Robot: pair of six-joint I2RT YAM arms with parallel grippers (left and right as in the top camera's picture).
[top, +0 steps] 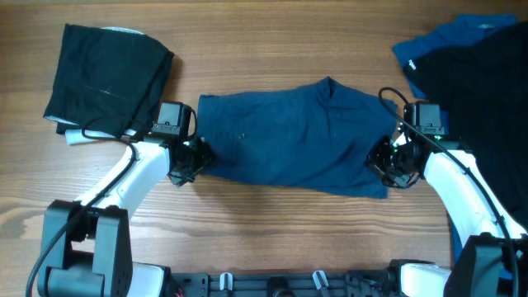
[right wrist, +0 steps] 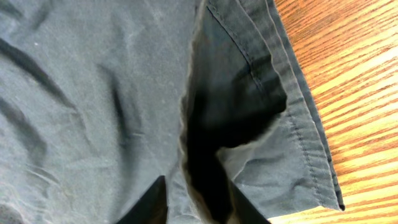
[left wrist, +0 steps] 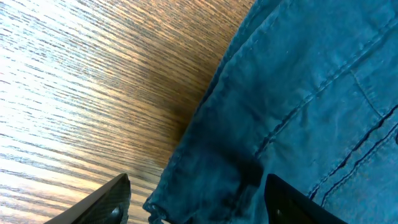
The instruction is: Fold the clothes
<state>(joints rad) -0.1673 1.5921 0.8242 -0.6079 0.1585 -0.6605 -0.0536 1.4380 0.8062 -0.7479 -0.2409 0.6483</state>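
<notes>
Garment (top: 289,136) of navy stitched cloth lies rumpled; left gripper (left wrist: 198,185) spread, right gripper (right wrist: 198,186) opening around its fold.

The table (top: 272,49) is smooth wood with fine straight grain and a soft sheen where light falls. The navy cloth (top: 297,136) is woven and matt, faintly creased, with raised stitched seams and a doubled hem. The black cloth (top: 103,74) looks softer, matt, almost textureless. The blue cloth (top: 437,45) is matt too. My left fingers (left wrist: 106,202) are black plastic, dull with a slight gleam; my left arm (top: 136,177) wears a glossy white shell
</notes>
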